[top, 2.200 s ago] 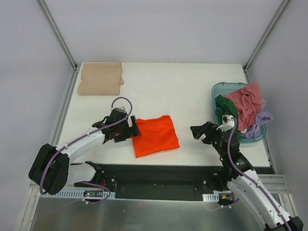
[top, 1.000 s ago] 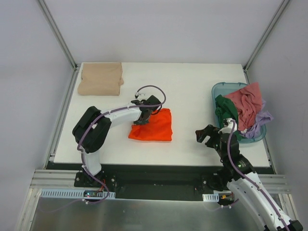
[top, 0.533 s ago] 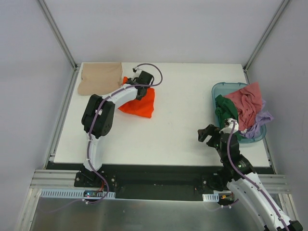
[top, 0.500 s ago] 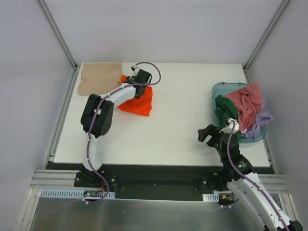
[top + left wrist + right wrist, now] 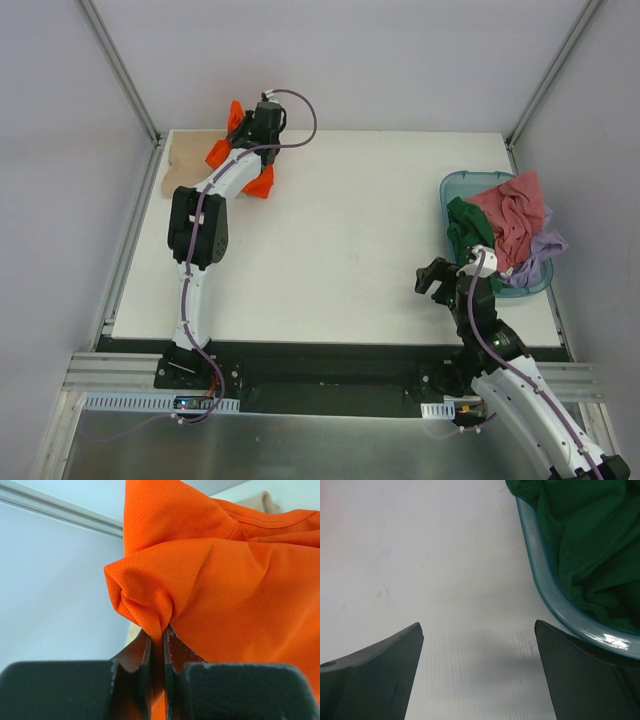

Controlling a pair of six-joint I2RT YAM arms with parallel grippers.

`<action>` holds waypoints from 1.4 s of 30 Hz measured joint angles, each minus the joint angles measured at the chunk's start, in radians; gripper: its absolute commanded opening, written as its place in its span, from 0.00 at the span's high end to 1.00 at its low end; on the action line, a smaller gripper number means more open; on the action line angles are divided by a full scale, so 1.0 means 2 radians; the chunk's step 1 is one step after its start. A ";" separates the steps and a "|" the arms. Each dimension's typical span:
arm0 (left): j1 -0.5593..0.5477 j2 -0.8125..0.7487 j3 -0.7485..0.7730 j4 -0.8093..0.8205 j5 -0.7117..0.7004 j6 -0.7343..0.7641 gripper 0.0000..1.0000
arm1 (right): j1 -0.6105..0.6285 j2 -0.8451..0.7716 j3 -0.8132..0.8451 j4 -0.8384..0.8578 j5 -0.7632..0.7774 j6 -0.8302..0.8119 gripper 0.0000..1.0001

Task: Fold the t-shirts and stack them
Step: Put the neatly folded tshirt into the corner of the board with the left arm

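Left gripper (image 5: 156,645) was clenched on a pinched fold of the orange t-shirt (image 5: 225,580), its two pads pressed together with only the thin cloth between them. From above, that gripper (image 5: 262,112) was stretched out to the far left corner of the table (image 5: 350,230). The orange t-shirt (image 5: 218,154) was bunched rather than flat, and its long axis ran from the far edge back toward the arms. It showed as separate patches on either side of the forearm, which hid the middle of it. In the left wrist view the cloth rose from the pads and spread to the right, cut off by the frame. The tan t-shirt (image 5: 185,165) lay folded in that same corner, partly covered by the orange one and the arm, and whether the two touched could not be told. On the right, the right gripper (image 5: 432,278) was spread wide and held nothing. It hovered over bare table just beside the teal tub (image 5: 545,590). The green shirt (image 5: 585,545) spilled over the tub's rim, with the pink shirt (image 5: 515,215) and the lilac shirt (image 5: 545,250) heaped behind it.
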State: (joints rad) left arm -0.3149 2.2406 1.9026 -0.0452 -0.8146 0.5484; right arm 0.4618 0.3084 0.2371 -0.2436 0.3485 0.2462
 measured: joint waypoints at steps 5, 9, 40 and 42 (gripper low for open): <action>0.014 0.001 0.018 0.020 0.002 0.048 1.00 | 0.000 0.018 0.000 0.001 0.005 -0.009 0.04; 0.019 0.001 0.019 0.029 0.006 0.062 1.00 | 0.000 0.030 0.002 0.002 0.005 -0.015 0.04; 0.024 -0.082 0.014 0.019 0.033 0.057 1.00 | 0.000 0.035 0.006 0.004 -0.003 -0.021 0.04; 0.024 -0.082 0.018 0.002 0.035 0.043 1.00 | 0.000 0.038 0.006 0.005 -0.003 -0.021 0.04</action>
State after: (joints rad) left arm -0.2668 2.0766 1.9385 -0.0422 -0.7441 0.6346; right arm 0.4618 0.3851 0.2489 -0.2344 0.3428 0.2050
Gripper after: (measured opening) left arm 0.040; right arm 0.958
